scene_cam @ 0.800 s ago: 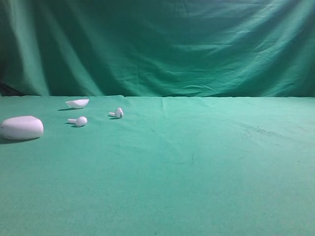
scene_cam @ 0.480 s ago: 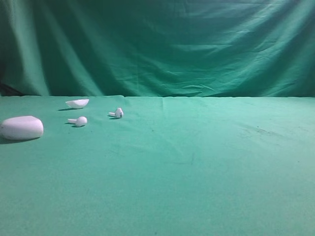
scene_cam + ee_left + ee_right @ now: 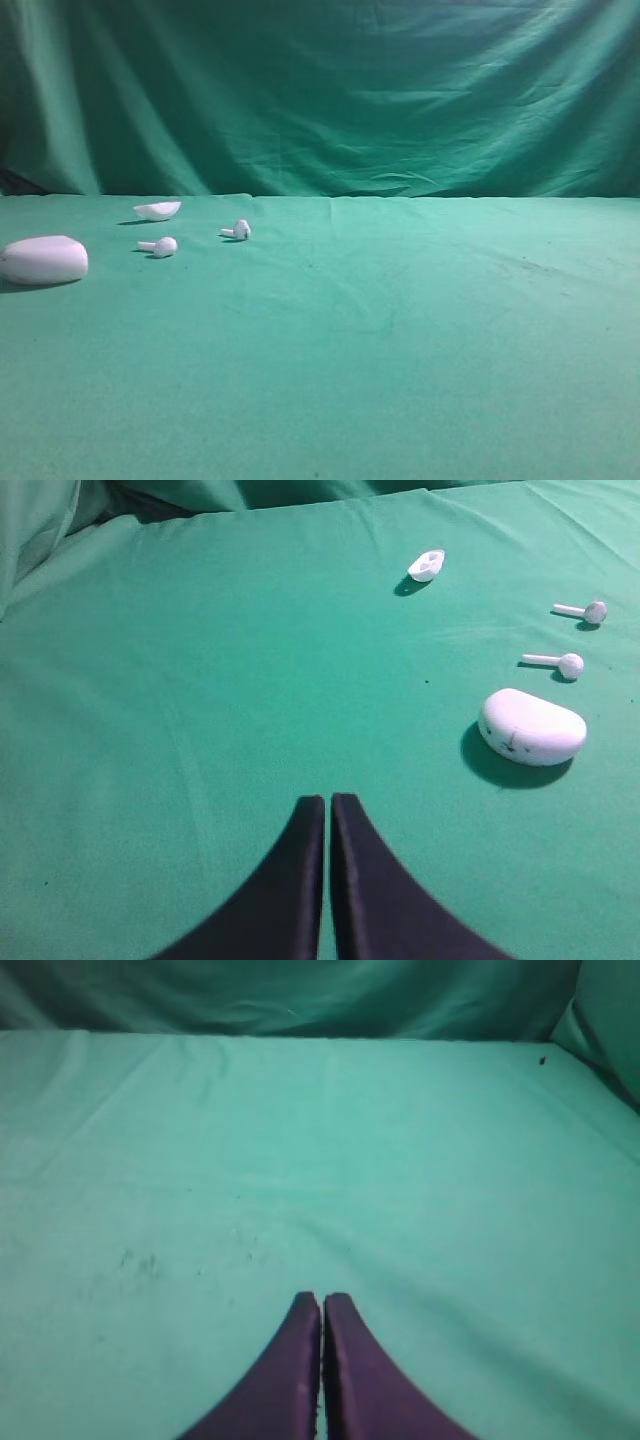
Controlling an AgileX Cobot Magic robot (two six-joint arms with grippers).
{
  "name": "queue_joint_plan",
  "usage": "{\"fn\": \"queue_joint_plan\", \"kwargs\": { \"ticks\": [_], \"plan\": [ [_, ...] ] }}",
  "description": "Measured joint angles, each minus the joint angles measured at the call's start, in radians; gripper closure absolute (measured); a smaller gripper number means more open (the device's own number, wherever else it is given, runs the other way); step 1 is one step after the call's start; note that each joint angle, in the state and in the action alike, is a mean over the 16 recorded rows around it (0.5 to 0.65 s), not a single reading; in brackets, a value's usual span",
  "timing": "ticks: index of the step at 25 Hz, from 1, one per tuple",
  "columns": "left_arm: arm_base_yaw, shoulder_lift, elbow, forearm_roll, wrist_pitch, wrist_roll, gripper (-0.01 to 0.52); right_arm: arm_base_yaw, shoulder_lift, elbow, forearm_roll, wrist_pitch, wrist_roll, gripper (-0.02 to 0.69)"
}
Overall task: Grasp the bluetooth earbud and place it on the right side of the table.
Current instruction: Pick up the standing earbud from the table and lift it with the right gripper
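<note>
From the exterior high view, the bluetooth earbud (image 3: 240,230) lies on the table (image 3: 400,330) at far left, near its twin earbud (image 3: 160,246), the case (image 3: 43,260) and a lid (image 3: 158,210). The left wrist view shows the left gripper (image 3: 327,805) closed, empty. The right wrist view shows the right gripper (image 3: 321,1305) closed over bare cloth.

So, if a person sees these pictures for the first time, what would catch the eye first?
Probably the small group of white things at the left of the wrinkled green cloth table: a large white pebble-shaped case, a shallow white plastic shell piece behind it, and two tiny white stemmed earbuds, the plain one and the dark-spotted one. Next, in each wrist view, a dark gripper with jaws together, left and right, holding nothing.
</note>
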Motion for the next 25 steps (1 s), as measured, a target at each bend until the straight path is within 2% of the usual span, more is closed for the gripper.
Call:
{"fn": "queue_joint_plan", "kwargs": {
  "ticks": [6,11,16,25],
  "plan": [
    [0.000,0.000,0.000,0.000,0.000,0.000,0.514,0.000,0.002,-0.013,0.062,-0.224,0.027,0.665],
    [0.000,0.000,0.000,0.000,0.000,0.000,0.514,0.000,0.053,-0.085,0.096,-0.290,0.038,0.665],
    [0.000,0.000,0.000,0.000,0.000,0.000,0.514,0.000,0.191,-0.204,0.123,-0.176,0.038,0.665],
    [0.000,0.000,0.000,0.000,0.000,0.000,0.514,0.009,0.617,-0.496,0.180,0.216,-0.084,0.665]
  ]
}}
